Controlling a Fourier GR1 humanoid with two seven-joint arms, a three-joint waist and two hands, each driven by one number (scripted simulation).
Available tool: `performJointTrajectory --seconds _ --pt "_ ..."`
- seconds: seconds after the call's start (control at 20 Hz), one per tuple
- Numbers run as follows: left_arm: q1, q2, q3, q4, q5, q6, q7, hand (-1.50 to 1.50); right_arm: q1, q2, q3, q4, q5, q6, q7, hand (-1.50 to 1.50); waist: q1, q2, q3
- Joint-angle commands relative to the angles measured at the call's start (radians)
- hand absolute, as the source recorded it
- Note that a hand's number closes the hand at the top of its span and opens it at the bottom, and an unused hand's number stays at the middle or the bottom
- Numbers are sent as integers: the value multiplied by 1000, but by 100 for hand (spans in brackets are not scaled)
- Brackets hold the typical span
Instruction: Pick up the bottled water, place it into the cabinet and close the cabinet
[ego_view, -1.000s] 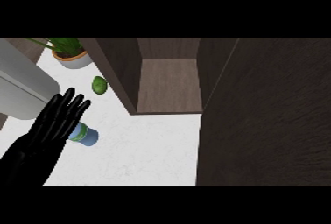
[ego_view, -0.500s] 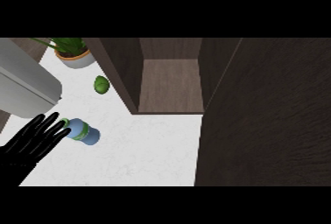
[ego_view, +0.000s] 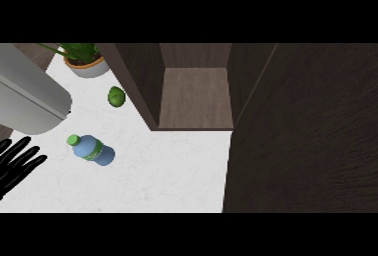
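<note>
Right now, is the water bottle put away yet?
Not yet. Nothing is done: the bottled water sits on the counter, outside the open cabinet. The left hand is open beside it, not touching. To do: grab it, put it inside, close the door.

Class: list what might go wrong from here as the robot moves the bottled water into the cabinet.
1. The left hand is open and apart from the bottled water; a glancing touch may knock it away.
2. The cabinet opening is narrow, so the bottle may clip its open door.
</note>
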Motion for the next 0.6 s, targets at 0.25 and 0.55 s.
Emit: performJointTrajectory --seconds 0.25,0.55 --pt "-57 9 84 135 31 -109 24 -150 53 -2 19 58 29 62 -116 -150 -1 1 0" --pt "-93 -65 124 225 -90 -160 -13 -150 33 15 94 80 100 -4 -136 -150 0 1 0"
